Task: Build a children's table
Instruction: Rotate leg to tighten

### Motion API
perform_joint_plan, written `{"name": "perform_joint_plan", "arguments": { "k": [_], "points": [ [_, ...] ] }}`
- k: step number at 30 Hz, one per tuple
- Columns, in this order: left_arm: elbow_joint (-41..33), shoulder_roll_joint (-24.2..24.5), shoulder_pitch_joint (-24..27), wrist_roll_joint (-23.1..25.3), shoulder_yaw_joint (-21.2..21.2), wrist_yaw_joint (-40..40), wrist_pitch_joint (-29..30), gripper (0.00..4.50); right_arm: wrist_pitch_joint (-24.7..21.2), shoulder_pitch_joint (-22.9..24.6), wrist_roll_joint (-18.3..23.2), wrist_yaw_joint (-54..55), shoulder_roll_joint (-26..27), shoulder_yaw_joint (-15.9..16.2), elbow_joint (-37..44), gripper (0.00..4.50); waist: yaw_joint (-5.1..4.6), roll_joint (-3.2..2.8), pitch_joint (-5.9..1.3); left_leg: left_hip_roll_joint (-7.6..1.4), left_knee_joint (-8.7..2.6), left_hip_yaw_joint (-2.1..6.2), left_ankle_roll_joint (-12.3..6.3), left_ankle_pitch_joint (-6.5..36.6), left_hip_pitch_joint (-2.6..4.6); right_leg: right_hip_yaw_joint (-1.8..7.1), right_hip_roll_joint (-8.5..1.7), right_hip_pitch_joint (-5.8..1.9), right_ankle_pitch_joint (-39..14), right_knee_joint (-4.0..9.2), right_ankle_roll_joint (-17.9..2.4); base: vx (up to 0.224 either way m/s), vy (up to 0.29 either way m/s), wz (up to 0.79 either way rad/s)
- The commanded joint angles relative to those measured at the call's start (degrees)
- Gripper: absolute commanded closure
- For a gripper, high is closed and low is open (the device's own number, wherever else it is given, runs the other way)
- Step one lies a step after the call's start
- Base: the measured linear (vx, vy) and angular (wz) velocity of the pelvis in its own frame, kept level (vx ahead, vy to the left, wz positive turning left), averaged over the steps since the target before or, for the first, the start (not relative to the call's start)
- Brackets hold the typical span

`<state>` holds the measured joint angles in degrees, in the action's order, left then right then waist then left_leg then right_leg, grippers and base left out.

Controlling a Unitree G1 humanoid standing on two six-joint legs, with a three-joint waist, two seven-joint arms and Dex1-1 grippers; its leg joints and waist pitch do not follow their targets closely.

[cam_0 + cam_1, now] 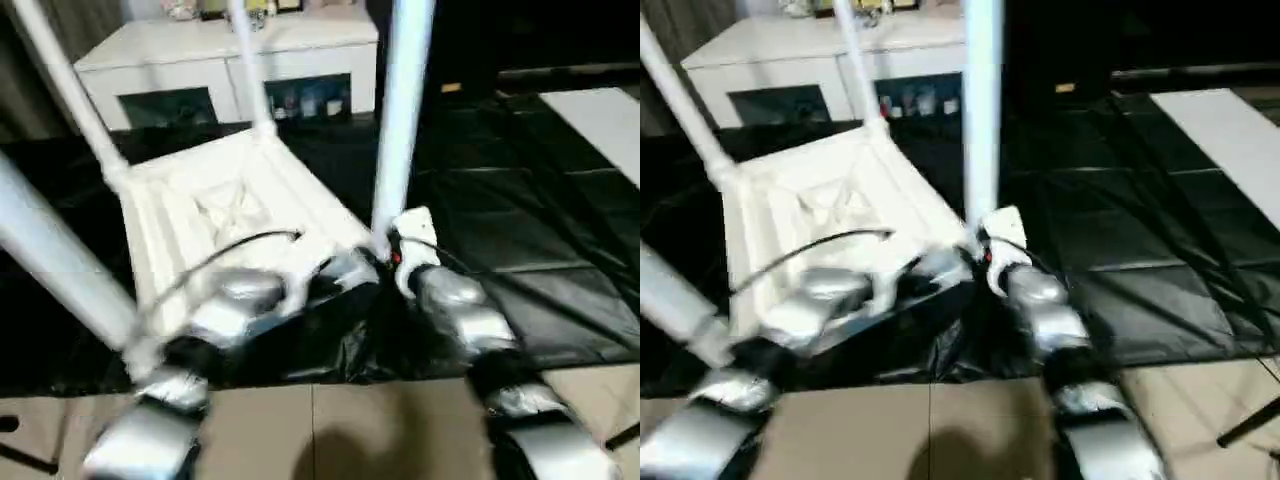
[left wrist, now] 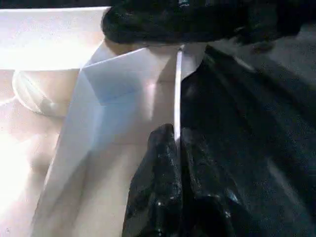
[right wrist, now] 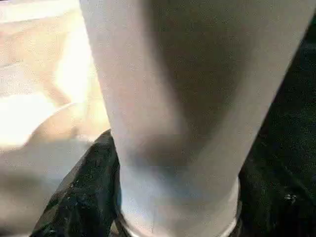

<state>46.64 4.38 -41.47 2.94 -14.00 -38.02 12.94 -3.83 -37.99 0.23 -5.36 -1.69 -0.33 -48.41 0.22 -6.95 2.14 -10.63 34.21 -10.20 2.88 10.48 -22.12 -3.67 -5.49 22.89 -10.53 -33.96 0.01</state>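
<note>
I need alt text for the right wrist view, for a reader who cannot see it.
A thick white table leg rises close to the camera, with the right gripper closed around its base; one black finger shows beside it. The white tabletop lies behind.

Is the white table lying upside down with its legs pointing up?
Yes: the tabletop lies on the black sheet with its ribbed underside facing up, and four white legs rise from its corners.

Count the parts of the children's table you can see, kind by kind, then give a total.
Tabletop, upside down: 1
Legs standing up from its corners: 4 (near left, far left, far right, near right)
Total: 5 parts
</note>
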Motion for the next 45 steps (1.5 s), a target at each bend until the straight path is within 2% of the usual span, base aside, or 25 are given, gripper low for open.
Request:
{"name": "perform_joint_plan", "arguments": {
  "k": [1, 2, 5, 6, 8, 9, 10, 11, 13, 14, 16, 17, 18, 20, 22, 23, 25, 26, 28, 29, 35, 37, 39, 41, 45],
  "points": [
    [3.1, -0.1, -1.6, 0.5, 3.5, 10.1, -1.1, 4.50, 1.3, -1.0, 0.7, 4.3, 3.2, -0.2, -2.2, 1.80, -0.16, 1.11, -3.02, -1.31, -4.73, 1.05, -0.23, 21.9, 1.60, 1.34, -2.64, -1.47, -24.3, 5.64, -9.4, 0.000, 0.000, 0.00],
    [3.8, 0.0, -2.0, 0.9, 3.4, 10.6, -1.3, 4.50, 1.6, -1.5, 0.3, 4.4, 3.5, 0.2, -2.9, 1.80, 0.01, 1.20, -3.03, -1.24, -4.82, 1.09, -1.49, 20.3, 0.94, 1.43, -2.78, -1.95, -21.8, 5.36, -9.8, 0.000, 0.000, 0.00],
    [3.9, 0.2, -2.2, 1.1, 3.0, 9.8, -1.8, 4.50, 1.5, -1.9, 0.0, 1.7, 3.8, 1.1, -3.2, 1.80, 0.19, 1.34, -3.31, -1.32, -4.69, 1.01, -3.17, 17.9, 0.60, 1.45, -2.87, -2.30, -17.8, 4.93, -10.7, 0.000, 0.000, 0.00],
    [3.4, 0.5, -1.8, 1.3, 2.5, 8.2, -2.0, 4.50, 1.5, -1.6, 0.4, -0.5, 3.9, 1.4, -2.7, 1.25, 0.32, 1.48, -3.39, -1.29, -4.52, 0.86, -4.39, 16.0, 0.45, 1.42, -2.92, -2.46, -15.4, 4.71, -11.6, 0.000, 0.000, 0.00],
    [2.2, 1.4, -0.8, 1.6, 1.6, 5.4, -2.2, 4.50, 2.5, -0.9, 0.6, -4.6, 3.3, 2.1, -1.2, 1.09, 0.46, 1.41, -3.49, -1.30, -4.34, 0.87, -5.49, 15.1, 0.23, 1.33, -3.07, -2.72, -14.5, 4.54, -11.8, 0.000, 0.000, 0.00],
    [2.0, 2.1, -0.3, 1.8, 0.8, 3.2, -2.8, 4.50, 4.2, -0.7, 0.6, -6.5, 2.8, 2.3, -1.1, 1.09, 0.29, 1.50, -3.48, -1.24, -4.31, 0.93, -5.84, 14.6, -0.10, 1.30, -3.11, -2.87, -14.0, 4.42, -11.7, 0.000, 0.000, 0.00],
    [1.6, 2.6, 0.2, 1.9, 0.1, 1.4, -3.3, 4.50, 4.9, -0.5, 0.7, -7.5, 2.3, 2.3, -0.8, 0.94, -0.01, 1.45, -3.43, -1.20, -4.44, 1.22, -6.19, 13.3, -0.81, 1.03, -3.17, -3.46, -13.5, 4.14, -11.3, 0.000, 0.000, 0.00],
    [1.2, 3.0, 0.7, 1.9, -0.2, 0.2, -3.3, 4.50, 5.4, -0.4, 0.9, -8.3, 1.6, 2.3, -0.7, 0.79, -0.03, 1.28, -3.50, -1.24, -4.48, 1.32, -6.28, 13.0, -0.83, 0.88, -3.14, -3.40, -13.7, 4.10, -11.3, 0.000, 0.000, 0.00],
    [-0.4, 4.4, 2.0, 2.0, -1.4, -3.5, -4.1, 4.50, 5.6, 0.2, 1.6, -12.0, -0.3, 2.7, 0.7, 0.69, -0.03, 1.30, -3.60, -1.37, -4.20, 1.23, -6.52, 12.7, -0.21, 1.00, -3.07, -3.00, -12.6, 4.23, -12.1, 0.000, 0.000, 0.00],
    [-2.3, 5.7, 3.5, 1.4, -2.3, -7.5, -4.4, 4.50, 4.8, 1.2, 2.5, -18.0, -2.7, 3.4, 2.7, 0.66, 0.08, 0.97, -3.68, -1.40, -3.95, 1.08, -7.25, 11.9, -0.02, 1.12, -3.09, -3.11, -9.8, 3.95, -13.7, 0.000, 0.000, 0.00],
    [-3.4, 6.6, 4.5, 1.1, -2.7, -9.6, -4.7, 4.50, 4.3, 2.1, 2.8, -22.1, -4.5, 4.3, 4.4, 0.52, 0.24, 0.76, -3.90, -1.54, -3.66, 1.05, -8.65, 9.3, -0.13, 1.07, -2.89, -3.25, -4.8, 3.31, -14.8, 0.026, -0.006, 0.01],
    [-4.5, 7.5, 5.4, 0.6, -3.1, -12.1, -5.7, 4.50, 4.2, 3.1, 2.8, -26.1, -6.6, 5.3, 5.9, 0.52, 0.52, 0.54, -3.99, -1.66, -3.66, 1.12, -8.89, 8.9, 0.04, 0.91, -2.77, -3.37, -3.6, 3.21, -15.1, 0.000, 0.000, 0.00],
    [-5.2, 8.0, 6.0, 0.2, -3.4, -13.9, -6.4, 4.50, 4.1, 3.8, 3.2, -28.8, -7.8, 5.7, 6.9, 0.52, 0.63, 0.69, -4.05, -1.64, -3.37, 0.94, -9.50, 8.2, 0.08, 0.95, -2.66, -3.29, -0.9, 2.94, -15.8, 0.000, 0.000, 0.00],
    [-8.9, 10.2, 8.3, -2.0, -4.1, -20.0, -7.1, 4.50, 4.2, 6.7, 4.0, -39.8, -12.4, 8.0, 11.1, 0.52, 1.11, 0.55, -4.09, -1.77, -3.21, 0.80, -10.16, 8.4, 0.20, 0.89, -2.64, -3.42, 0.2, 2.77, -16.3, 0.000, 0.000, 0.00],
    [-9.3, 10.6, 8.5, -2.2, -4.3, -20.9, -7.4, 4.50, 4.2, 7.2, 4.1, -41.7, -13.3, 8.6, 11.7, 0.52, 1.33, 0.49, -4.10, -1.89, -3.23, 0.80, -10.27, 8.2, 0.32, 0.98, -2.70, -3.27, 0.2, 2.77, -16.3, 0.000, 0.000, 0.00],
    [-10.5, 12.1, 9.3, -2.4, -5.0, -23.5, -8.9, 4.50, 4.0, 9.0, 3.9, -48.5, -16.5, 10.7, 13.5, 0.52, 1.96, 0.64, -3.88, -1.96, -3.46, 0.64, -9.34, 10.7, 0.53, 1.04, -2.54, -3.15, -3.3, 3.04, -16.1, 0.000, 0.000, 0.00],
    [-11.6, 12.9, 9.8, -2.8, -4.9, -25.0, -9.1, 4.50, 3.5, 10.2, 4.4, -53.2, -18.7, 12.1, 14.5, 0.52, 2.26, 0.47, -3.70, -2.17, -3.83, 0.70, -8.10, 12.7, 0.69, 1.16, -2.67, -3.05, -6.6, 3.28, -15.6, 0.000, 0.000, 0.00],
    [-12.8, 13.5, 10.3, -3.5, -4.6, -26.7, -8.6, 4.50, 2.0, 10.9, 5.9, -56.4, -19.8, 12.1, 15.6, 0.52, 2.40, 1.06, -3.58, -2.26, -3.97, 0.62, -7.56, 13.8, 0.81, 1.30, -2.63, -2.90, -7.9, 3.47, -15.4, 0.000, 0.000, 0.00],
    [-13.7, 13.9, 10.7, -3.8, -4.4, -27.6, -8.1, 4.50, 1.5, 10.9, 6.4, -57.3, -20.2, 12.0, 15.9, 0.52, 2.50, 0.86, -3.48, -2.27, -4.06, 0.60, -7.10, 14.5, 0.97, 1.46, -2.66, -2.72, -9.7, 3.57, -15.3, 0.000, 0.000, 0.00],
    [-14.2, 14.2, 10.9, -4.0, -4.3, -28.0, -7.9, 4.50, 1.5, 10.9, 6.4, -57.8, -20.4, 12.0, 16.2, 0.52, 2.46, 0.83, -3.43, -2.28, -4.25, 0.61, -6.17, 14.9, 0.87, 1.53, -2.72, -2.69, -11.5, 3.73, -14.8, 0.000, 0.000, 0.00],
    [-15.4, 14.9, 11.7, -4.5, -4.3, -29.3, -7.8, 4.50, 1.8, 9.6, 7.2, -58.9, -19.8, 11.1, 14.9, 0.52, 2.47, 0.98, -3.62, -2.14, -4.15, 0.71, -5.98, 12.8, 0.57, 1.54, -2.80, -2.81, -10.3, 3.49, -14.3, 0.000, 0.000, 0.00],
    [-15.5, 14.9, 11.7, -4.5, -4.3, -29.4, -7.8, 4.50, 1.9, 9.5, 7.3, -58.9, -19.7, 11.0, 14.8, 0.76, 2.50, 0.89, -3.76, -2.11, -3.96, 0.70, -6.51, 11.3, 0.53, 1.50, -2.79, -2.80, -8.6, 3.33, -14.5, 0.000, 0.000, 0.00],
    [-15.7, 14.9, 11.9, -4.4, -4.2, -29.7, -7.6, 4.50, 1.6, 9.2, 8.1, -59.3, -19.2, 10.5, 14.5, 0.76, 2.52, 0.86, -3.81, -2.07, -3.85, 0.67, -7.00, 10.5, 0.50, 1.45, -2.77, -2.82, -7.5, 3.23, -14.8, 0.000, 0.000, 0.00],
    [-16.0, 14.9, 12.0, -4.4, -4.2, -29.9, -7.3, 4.50, 1.3, 9.2, 8.7, -60.1, -19.0, 10.2, 14.7, 1.05, 2.54, 0.88, -3.78, -2.09, -3.86, 0.66, -7.25, 10.5, 0.49, 1.40, -2.76, -2.80, -7.4, 3.22, -15.0, 0.000, 0.000, 0.00],
    [-16.2, 15.1, 12.1, -4.5, -4.1, -30.1, -7.2, 4.50, 1.2, 9.3, 9.1, -61.0, -18.9, 10.0, 15.1, 1.14, 2.59, 0.81, -3.85, -2.11, -3.80, 0.66, -7.26, 10.3, 0.56, 1.40, -2.75, -2.81, -7.4, 3.19, -15.0, 0.000, 0.000, 0.00]
  ]
}}
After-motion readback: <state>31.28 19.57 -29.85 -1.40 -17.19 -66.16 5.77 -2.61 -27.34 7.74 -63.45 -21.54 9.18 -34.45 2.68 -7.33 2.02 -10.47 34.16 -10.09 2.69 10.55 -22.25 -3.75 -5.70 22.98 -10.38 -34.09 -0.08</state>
